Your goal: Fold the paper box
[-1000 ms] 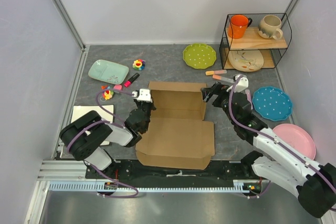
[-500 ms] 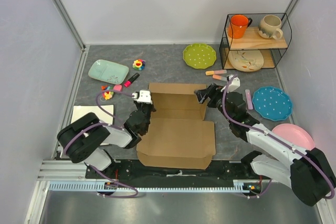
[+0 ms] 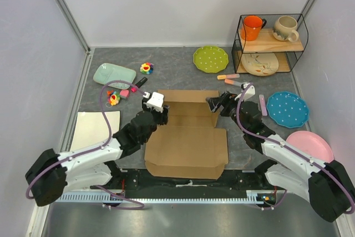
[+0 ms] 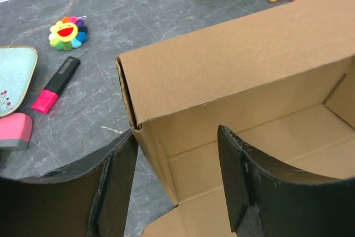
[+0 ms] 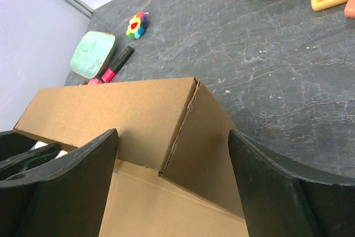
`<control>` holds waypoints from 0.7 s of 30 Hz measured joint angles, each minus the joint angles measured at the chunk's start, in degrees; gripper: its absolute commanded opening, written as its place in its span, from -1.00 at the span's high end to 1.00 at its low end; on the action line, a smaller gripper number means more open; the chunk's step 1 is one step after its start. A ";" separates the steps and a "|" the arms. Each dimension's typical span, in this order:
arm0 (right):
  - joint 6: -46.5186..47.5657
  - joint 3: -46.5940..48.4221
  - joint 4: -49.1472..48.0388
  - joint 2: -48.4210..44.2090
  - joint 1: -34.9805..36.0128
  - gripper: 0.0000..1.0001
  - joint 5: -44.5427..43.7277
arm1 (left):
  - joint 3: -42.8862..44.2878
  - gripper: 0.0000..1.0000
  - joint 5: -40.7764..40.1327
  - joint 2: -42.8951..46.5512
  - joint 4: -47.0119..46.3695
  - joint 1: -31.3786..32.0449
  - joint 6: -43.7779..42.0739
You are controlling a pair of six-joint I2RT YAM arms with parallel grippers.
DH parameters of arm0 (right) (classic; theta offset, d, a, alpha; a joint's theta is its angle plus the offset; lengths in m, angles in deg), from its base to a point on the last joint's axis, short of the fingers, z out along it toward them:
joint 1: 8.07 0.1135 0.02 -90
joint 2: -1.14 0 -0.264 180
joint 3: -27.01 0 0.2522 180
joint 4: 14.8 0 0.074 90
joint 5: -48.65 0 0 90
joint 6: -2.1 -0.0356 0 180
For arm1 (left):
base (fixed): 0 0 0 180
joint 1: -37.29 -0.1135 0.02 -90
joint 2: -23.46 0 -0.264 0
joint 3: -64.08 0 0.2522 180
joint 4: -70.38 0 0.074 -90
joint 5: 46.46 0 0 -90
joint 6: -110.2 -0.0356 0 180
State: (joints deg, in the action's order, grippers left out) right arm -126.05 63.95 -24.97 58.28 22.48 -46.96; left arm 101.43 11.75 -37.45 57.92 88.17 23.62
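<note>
Left gripper (image 4: 175, 148) stands with jaws apart, straddling the left side wall of the paper box (image 3: 188, 137) near its far-left corner, without clamping it. Right gripper (image 5: 172, 137) is spread wide over the far-right corner, likewise loose.

Box location: centre of the table (image 3: 177, 73), between both arms.

Status: the far wall and both side walls of the tray section are raised.

Left to do, by judgement: the large near panel lies flat toward the arm bases. It must be swung over as the lid and its edge flap tucked in.
</note>
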 measured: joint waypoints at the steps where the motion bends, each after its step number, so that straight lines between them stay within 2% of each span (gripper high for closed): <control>1: 0.02 0.04 0.22 -0.07 0.00 -0.74 -0.39 | 1.81 -0.33 1.16 1.57 4.52 0.00 0.13; 4: 0.33 0.42 0.90 -0.24 -0.02 -0.74 -1.14 | 5.92 -0.34 5.46 7.58 16.70 0.00 0.72; 10: 0.94 1.11 2.19 -0.15 0.09 -0.75 -1.66 | 12.33 -0.33 17.07 16.13 32.30 0.02 1.95; 14: 1.25 1.38 2.27 0.28 0.09 -0.75 -1.79 | 14.73 -0.39 21.94 18.62 34.99 0.04 2.84; 21: 1.38 1.22 2.05 0.22 0.09 -0.74 -1.79 | 14.86 -0.37 17.84 19.74 34.10 -2.62 12.44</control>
State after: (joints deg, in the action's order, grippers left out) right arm -124.68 65.17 -22.91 58.50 22.56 -48.75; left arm 116.29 29.58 -17.71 92.02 85.54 36.06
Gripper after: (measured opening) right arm 0.876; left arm 0.691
